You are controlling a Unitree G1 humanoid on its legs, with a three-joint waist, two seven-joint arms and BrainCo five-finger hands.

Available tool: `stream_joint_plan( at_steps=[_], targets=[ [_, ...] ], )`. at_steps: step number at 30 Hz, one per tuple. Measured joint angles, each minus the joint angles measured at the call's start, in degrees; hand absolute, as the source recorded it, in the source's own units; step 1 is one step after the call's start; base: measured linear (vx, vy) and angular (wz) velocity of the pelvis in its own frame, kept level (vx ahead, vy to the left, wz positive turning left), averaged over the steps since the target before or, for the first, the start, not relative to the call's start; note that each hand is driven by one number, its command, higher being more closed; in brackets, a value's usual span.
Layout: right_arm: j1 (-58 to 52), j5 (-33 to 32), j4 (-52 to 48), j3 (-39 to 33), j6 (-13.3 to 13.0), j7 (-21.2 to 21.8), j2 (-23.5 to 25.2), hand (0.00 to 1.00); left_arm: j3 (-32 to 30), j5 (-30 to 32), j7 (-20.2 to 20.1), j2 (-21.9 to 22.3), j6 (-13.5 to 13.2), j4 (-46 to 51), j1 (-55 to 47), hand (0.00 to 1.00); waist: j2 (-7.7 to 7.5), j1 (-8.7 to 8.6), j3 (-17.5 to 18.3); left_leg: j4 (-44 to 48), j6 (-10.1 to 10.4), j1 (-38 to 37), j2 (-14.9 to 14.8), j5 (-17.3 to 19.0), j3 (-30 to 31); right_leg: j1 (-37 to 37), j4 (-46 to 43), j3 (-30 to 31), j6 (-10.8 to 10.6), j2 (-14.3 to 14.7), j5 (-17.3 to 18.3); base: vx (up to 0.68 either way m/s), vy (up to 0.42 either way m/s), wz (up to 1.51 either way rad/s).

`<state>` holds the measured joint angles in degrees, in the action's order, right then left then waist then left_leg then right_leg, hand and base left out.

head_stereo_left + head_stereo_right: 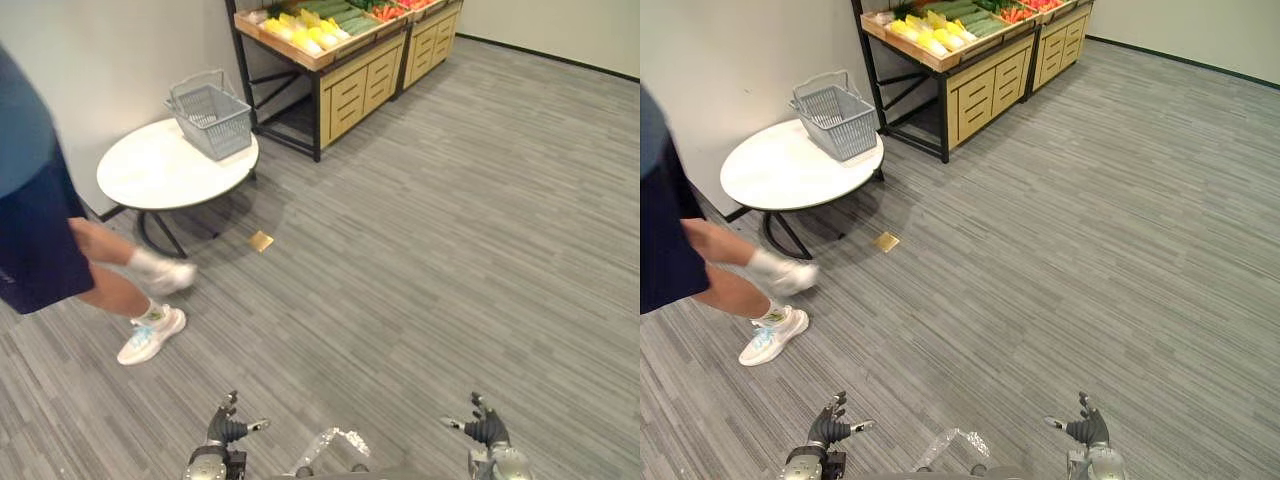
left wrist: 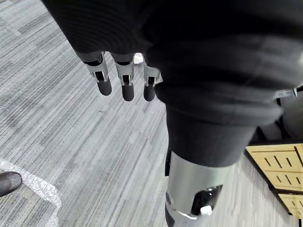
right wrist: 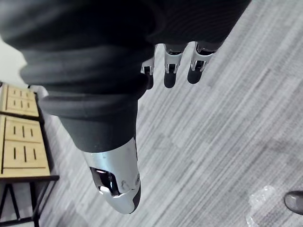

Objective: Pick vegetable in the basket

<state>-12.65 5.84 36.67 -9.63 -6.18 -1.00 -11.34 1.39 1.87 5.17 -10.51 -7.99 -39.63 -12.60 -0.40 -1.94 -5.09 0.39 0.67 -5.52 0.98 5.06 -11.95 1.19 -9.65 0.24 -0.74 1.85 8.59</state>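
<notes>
Left eye view: yellow, green and red vegetables [image 1: 318, 22] are laid out on the wooden drawer-fronted display stand [image 1: 360, 85] at top centre, well apart from both hands at the bottom edge. The grey mesh basket [image 1: 212, 118] is set on the round white table [image 1: 150, 175] at upper left (empty, as far as can be told). The left hand [image 1: 228, 430] and right hand [image 1: 487, 430] are shown with fingers straight, slightly apart, nothing grasped. The produce row runs diagonally toward upper right; the left hand is judged marginally nearer. A person [image 1: 40, 220] is seen at the left edge, near the table.
</notes>
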Motion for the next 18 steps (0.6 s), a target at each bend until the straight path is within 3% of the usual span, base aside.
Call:
stream_joint_plan(
  at_steps=[5, 18],
  targets=[
    [0.0, 1.6, 0.0, -0.3, 0.0, 0.0, -0.5, 0.00, -3.9, 0.5, 0.3, -0.5, 0.0, 2.5, 0.0, 0.00, 0.44, -0.40, -0.2, 0.0, 0.0, -0.6, 0.0, 0.0, 0.0, 0.6, 0.0, 0.3, 0.0, 0.0, 0.0, 0.05, 0.021, 0.01],
    [-0.3, 0.8, -2.1, -1.6, 0.4, 0.1, -1.5, 0.00, -6.1, -2.3, 0.1, 0.9, 0.2, 2.9, -1.4, 0.00, 1.21, -0.85, -0.5, 1.0, -0.7, 2.6, 0.2, 1.0, 0.7, -1.7, -0.5, -0.2, -0.6, -0.4, 1.2, -0.05, -0.010, 0.03]
  ],
)
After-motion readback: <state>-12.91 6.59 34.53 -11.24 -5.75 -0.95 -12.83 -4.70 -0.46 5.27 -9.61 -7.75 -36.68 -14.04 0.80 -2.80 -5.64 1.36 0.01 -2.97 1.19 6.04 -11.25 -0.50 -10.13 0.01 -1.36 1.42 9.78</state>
